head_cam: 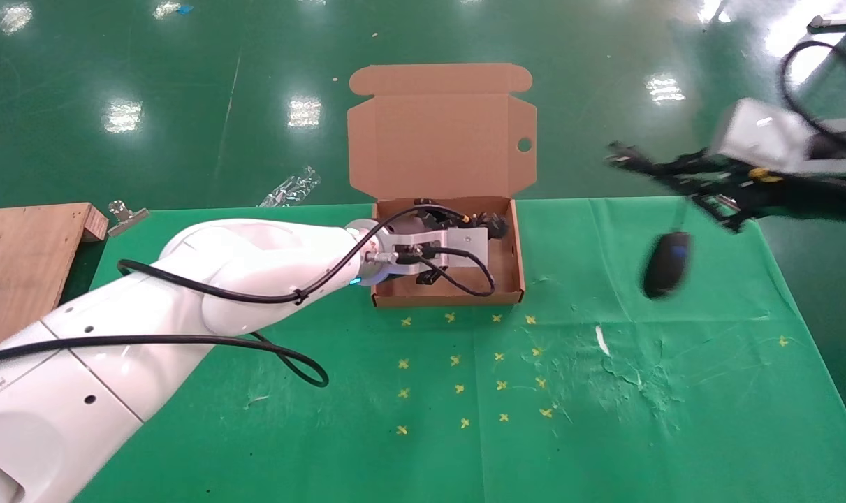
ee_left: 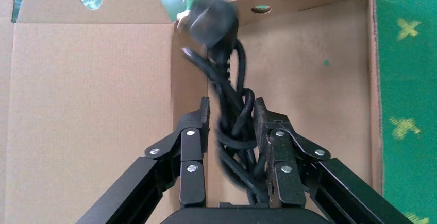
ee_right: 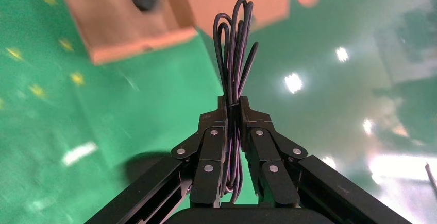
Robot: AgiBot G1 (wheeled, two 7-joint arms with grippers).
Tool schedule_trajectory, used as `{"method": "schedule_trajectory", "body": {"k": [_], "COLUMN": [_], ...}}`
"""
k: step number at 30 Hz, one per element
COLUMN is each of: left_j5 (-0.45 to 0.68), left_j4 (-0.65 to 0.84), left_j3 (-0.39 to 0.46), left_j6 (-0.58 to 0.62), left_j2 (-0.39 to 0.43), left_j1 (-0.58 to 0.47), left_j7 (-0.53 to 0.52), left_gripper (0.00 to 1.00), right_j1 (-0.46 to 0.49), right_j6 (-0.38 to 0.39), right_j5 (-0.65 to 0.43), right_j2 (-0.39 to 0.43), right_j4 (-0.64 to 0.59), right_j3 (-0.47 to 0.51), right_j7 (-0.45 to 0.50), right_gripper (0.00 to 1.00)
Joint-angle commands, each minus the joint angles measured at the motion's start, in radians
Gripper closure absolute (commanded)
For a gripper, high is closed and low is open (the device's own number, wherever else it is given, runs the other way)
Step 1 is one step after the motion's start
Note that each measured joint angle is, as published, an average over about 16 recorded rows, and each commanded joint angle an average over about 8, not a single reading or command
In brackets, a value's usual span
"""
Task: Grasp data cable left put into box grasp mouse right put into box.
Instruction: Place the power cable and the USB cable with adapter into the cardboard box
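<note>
our left tool (ee_left: 231, 118) grips the data cable (ee_left: 227, 85) inside the box (head_cam: 517, 258); our right tool (ee_right: 233, 108) pinches the wire, mouse (head_cam: 666, 264) dangling above the worktop (head_cam: 604, 419). next: release, then carry the mouse left.

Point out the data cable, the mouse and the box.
data cable (ee_left: 233, 121): left wrist view, twisted cord between the gripper fingers.
mouse (head_cam: 666, 264): head view, middle of its black body.
box (head_cam: 436, 140): head view, inside of the upright lid.
</note>
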Motion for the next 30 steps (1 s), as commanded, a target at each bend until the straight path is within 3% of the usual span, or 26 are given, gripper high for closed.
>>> {"method": "schedule_trajectory", "body": {"k": [1, 12, 20, 26, 30], "left_j5": [-0.006, -0.098, -0.104, -0.122, -0.134], "left_j4": [0.002, 0.180, 0.288, 0.312, 0.324], "left_j3": [0.027, -0.074, -0.095, -0.100, -0.103], "left_j6": [-0.009, -0.022, -0.031, -0.035, -0.036], "left_j2": [0.000, -0.123, -0.162, -0.153, -0.149], "left_j1": [-0.007, -0.159, -0.214, -0.218, -0.220], "left_j7": [-0.020, -0.179, -0.172, -0.144, -0.128], "left_gripper": [0.00, 0.00, 0.00, 0.00, 0.00], "right_j1": [-0.006, 0.025, 0.013, 0.002, 0.006], "right_j6": [0.005, 0.007, -0.008, -0.008, 0.000], "right_j5": [0.015, 0.021, 0.065, 0.099, 0.120], "right_j2": [-0.015, -0.102, -0.210, -0.313, -0.391], "right_j4": [-0.001, 0.023, 0.021, -0.059, -0.198], "right_j3": [0.001, -0.021, -0.056, -0.081, -0.093], "right_j7": [0.000, -0.059, -0.111, -0.131, -0.163], "right_gripper": [1.00, 1.00, 1.00, 1.00, 1.00]}}
